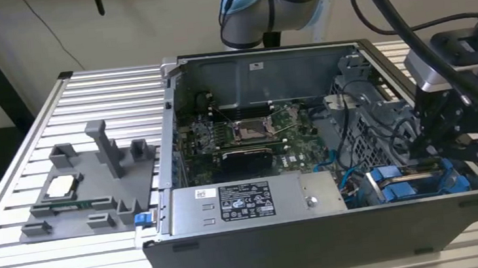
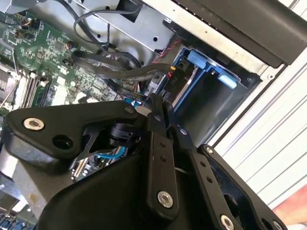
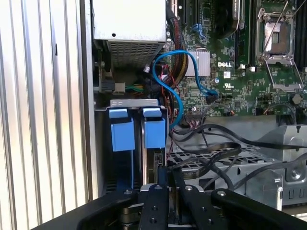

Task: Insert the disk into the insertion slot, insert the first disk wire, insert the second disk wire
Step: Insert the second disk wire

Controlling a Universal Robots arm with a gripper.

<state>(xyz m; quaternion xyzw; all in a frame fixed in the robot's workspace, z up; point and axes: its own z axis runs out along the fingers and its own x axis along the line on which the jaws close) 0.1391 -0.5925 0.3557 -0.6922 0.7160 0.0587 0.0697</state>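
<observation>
Silver-grey disk in bright blue plastic carrier (image 3: 154, 134) already seated in grey sheet-metal insertion slot (image 3: 125, 102) of dark computer case (image 1: 319, 231), black gripper (image 2: 160, 115) pressed together on a dark cable end at the bay, wiring apparently unfinished.
</observation>
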